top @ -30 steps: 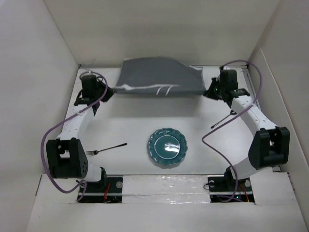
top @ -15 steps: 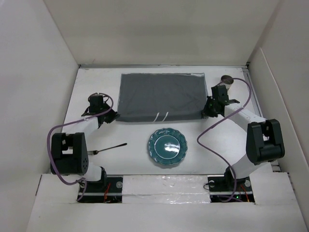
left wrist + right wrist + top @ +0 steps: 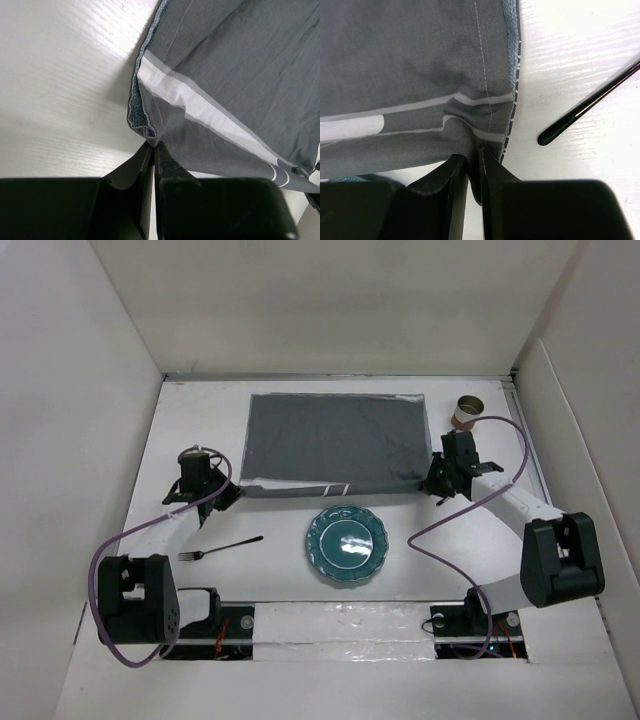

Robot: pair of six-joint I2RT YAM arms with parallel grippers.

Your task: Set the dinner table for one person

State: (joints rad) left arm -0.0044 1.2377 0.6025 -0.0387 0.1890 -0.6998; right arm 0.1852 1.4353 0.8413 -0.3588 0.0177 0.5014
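Note:
The dark grey mat with pale stripes (image 3: 335, 440) lies spread on the back half of the white dinner table (image 3: 280, 585). My left gripper (image 3: 233, 490) is shut on the mat's near left corner, which shows pinched in the left wrist view (image 3: 152, 144). My right gripper (image 3: 428, 483) is shut on the near right corner, with cloth between the jaws in the right wrist view (image 3: 473, 159). A teal plate (image 3: 346, 545) sits just in front of the mat's near edge. A fork (image 3: 220, 546) lies to the plate's left.
A tan cup (image 3: 467, 411) stands at the mat's far right corner. A black utensil handle (image 3: 585, 107) lies on the table right of the mat's corner. White walls close in the table on the left, back and right.
Both grippers have pulled the mat from the back of the table toward the near side. It was lifted and bunched; its near edge is still held up, and the cup shows to the right of it.

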